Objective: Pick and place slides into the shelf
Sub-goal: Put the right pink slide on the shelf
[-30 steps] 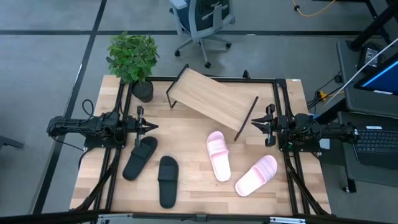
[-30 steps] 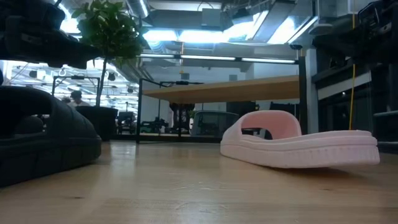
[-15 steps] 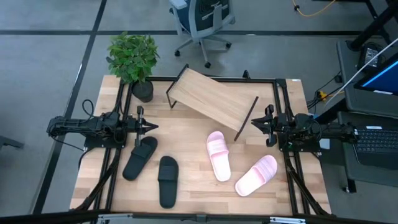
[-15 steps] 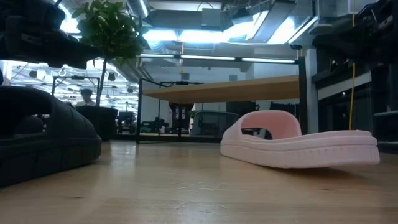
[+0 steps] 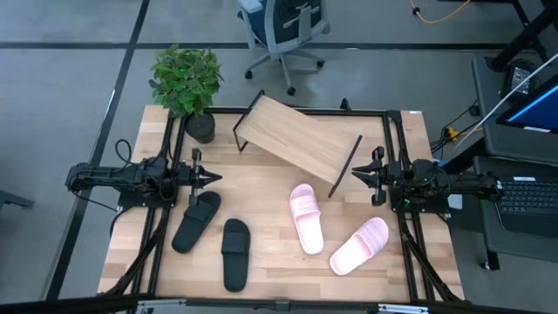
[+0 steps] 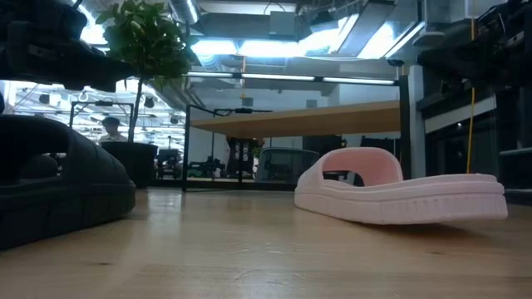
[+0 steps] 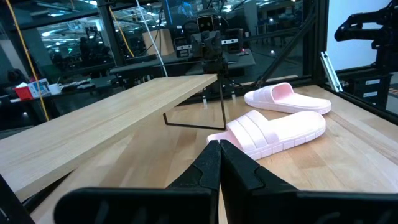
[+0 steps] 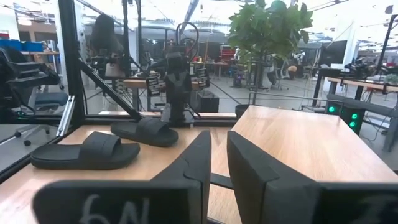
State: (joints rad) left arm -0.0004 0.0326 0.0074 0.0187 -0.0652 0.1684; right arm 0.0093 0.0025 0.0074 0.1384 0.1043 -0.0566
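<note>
Pale wood shelf [image 5: 298, 139] stands bare near the table's [image 5: 270, 266] far edge; no sandal on it, so all four placements remain. Two black slides [image 5: 195, 221] [image 5: 234, 253] lie toward the near left corner, two pink slides [image 5: 306, 217] [image 5: 359, 245] toward the near right. Left gripper [image 5: 212, 179] hangs at the left edge, fingers pressed together, empty. Right gripper [image 5: 359, 173] hangs at the right edge, fingers a narrow gap apart, empty. Potted plant [image 5: 187, 83] at the far left corner. Versus the earlier frames: nothing on the table has shifted, arms unmoved.
</note>
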